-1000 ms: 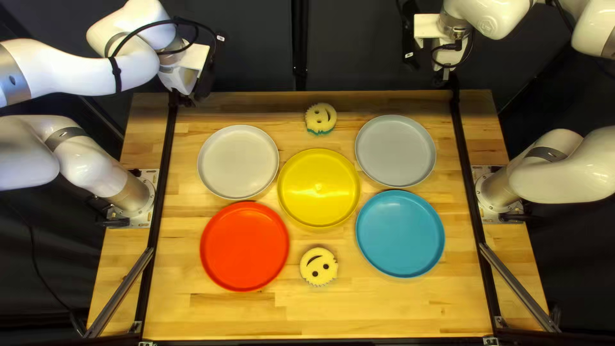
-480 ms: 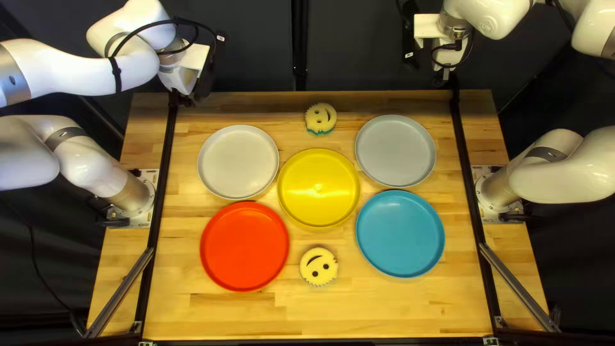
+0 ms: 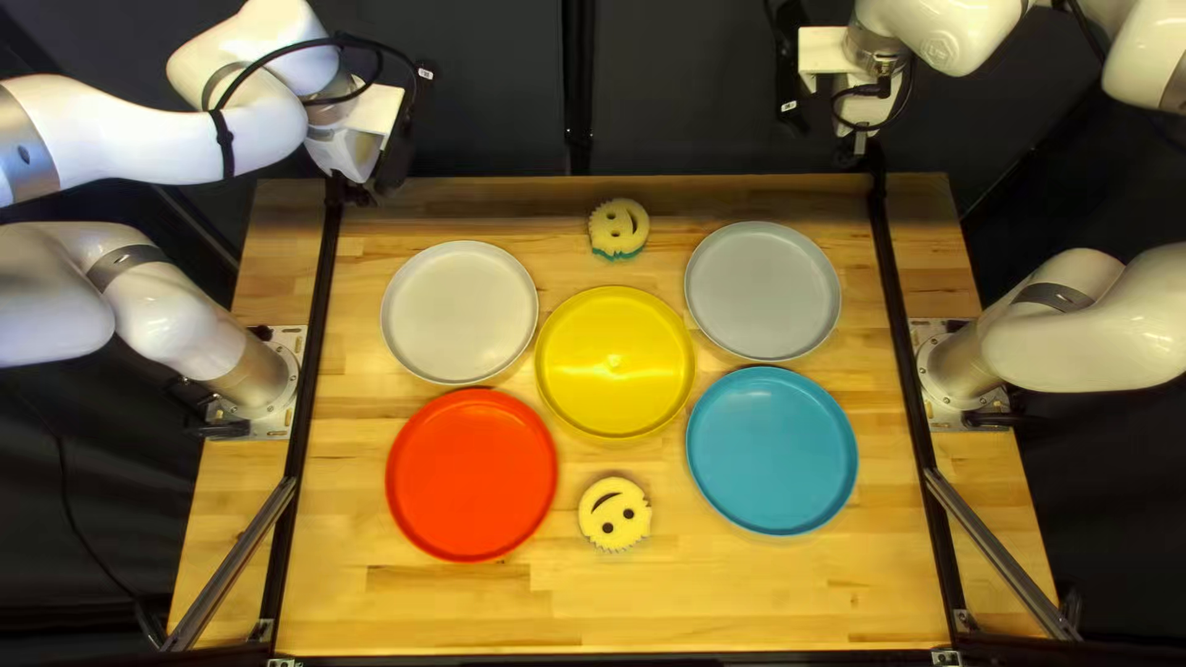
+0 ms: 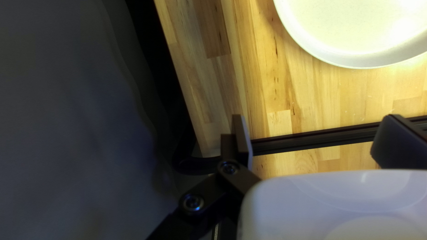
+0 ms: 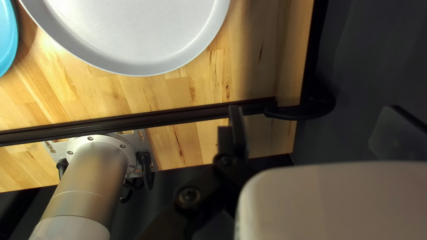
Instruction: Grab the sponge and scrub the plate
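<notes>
Two round, ragged-edged sponges (image 3: 617, 514) with smiling faces, visible in the top left view but in neither wrist view, lie on the wood-grained table (image 3: 593, 612), one on either side of the yellow plate (image 3: 614, 361), among five smooth, circular plates (image 3: 472, 476). The left gripper (image 3: 372, 188) and right gripper (image 3: 856, 151) both have their fingers spread apart.

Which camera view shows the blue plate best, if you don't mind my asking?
The top left view, where the blue plate shows whole and uncovered. The right wrist view catches only a slice of it; the left wrist view shows none of it.
</notes>
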